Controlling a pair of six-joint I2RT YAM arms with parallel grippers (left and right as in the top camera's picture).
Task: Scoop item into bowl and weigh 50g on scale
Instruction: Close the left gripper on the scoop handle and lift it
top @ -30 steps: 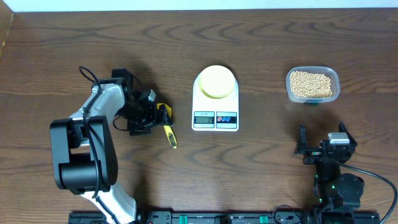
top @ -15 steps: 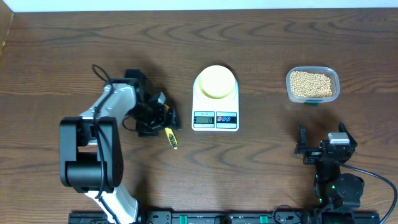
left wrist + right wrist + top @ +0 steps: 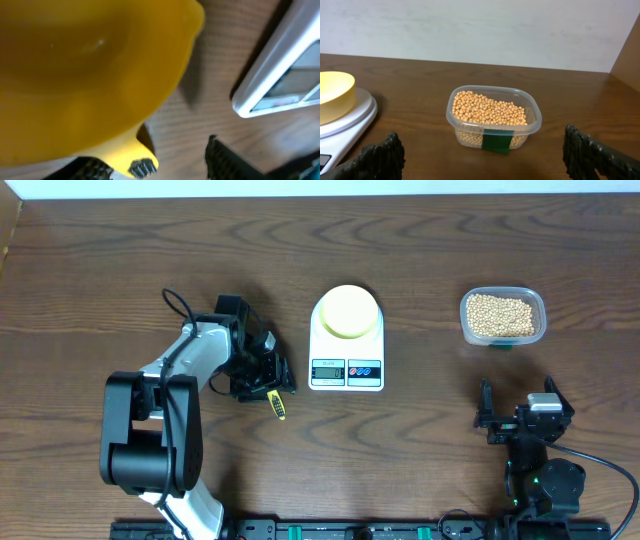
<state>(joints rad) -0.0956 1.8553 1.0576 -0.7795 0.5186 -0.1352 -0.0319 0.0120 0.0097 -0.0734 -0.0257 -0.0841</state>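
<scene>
Dark wood worktop. My left jaws sit part-open astride the handle of the bright yellow plastic scoop point(image 3: 275, 402): one pad point(image 3: 142, 167) touching, gap on the other side, no grip yet. An off-centre squeeze could twist it into the white digital scale point(image 3: 322, 348) just beside, jolting the pale yellow bowl point(image 3: 349, 311) on top. Tan beans point(image 3: 500, 313) sit in the clear plastic tub point(image 3: 543, 315), well apart. Right jaws wide open, holding nothing.

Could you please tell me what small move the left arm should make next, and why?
Probably close the left pincer on the yellow scoop. Its fingers straddle the scoop's handle end with a gap showing on one side, so nothing looks gripped yet, and the beans sit unscooped in the clear tub.
</scene>
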